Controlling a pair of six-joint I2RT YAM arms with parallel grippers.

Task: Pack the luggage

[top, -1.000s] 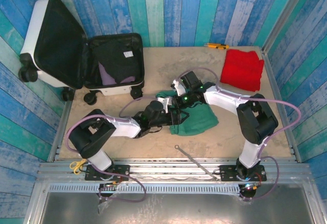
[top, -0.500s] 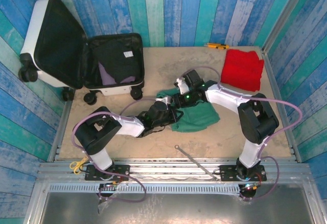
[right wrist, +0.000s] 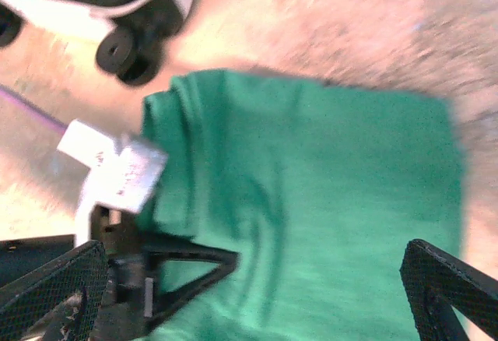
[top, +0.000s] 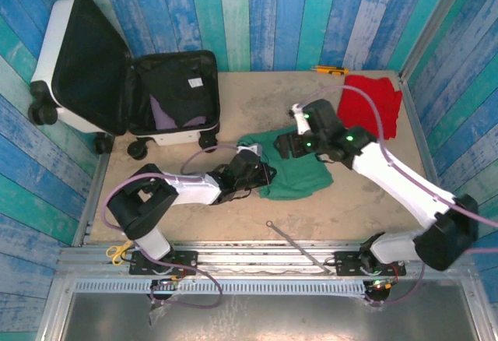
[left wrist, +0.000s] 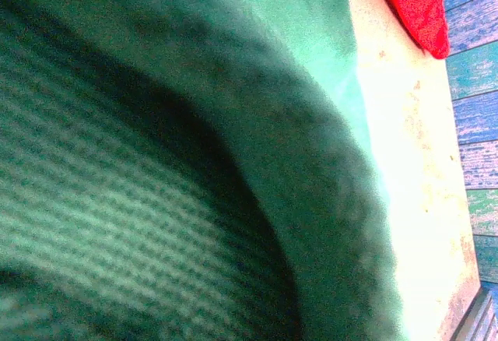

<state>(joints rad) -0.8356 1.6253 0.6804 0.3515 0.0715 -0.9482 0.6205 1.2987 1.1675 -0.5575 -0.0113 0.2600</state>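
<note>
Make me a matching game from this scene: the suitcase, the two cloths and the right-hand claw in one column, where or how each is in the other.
1. luggage
2. green cloth
3. red cloth
4. right gripper

A. far right corner of the table
B. wide open over the green cloth
C. lid open, far left
D. mid-table

Pairs: 1-C, 2-D, 3-A, 4-B.

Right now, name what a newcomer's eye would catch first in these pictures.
The green garment sprawled mid-table grabs attention first, its left edge pinched by the left end effector while the right end effector hovers open over its far side. Next come the luggage, open at the far left corner, and the bright red cloth folded at the far right.
</note>
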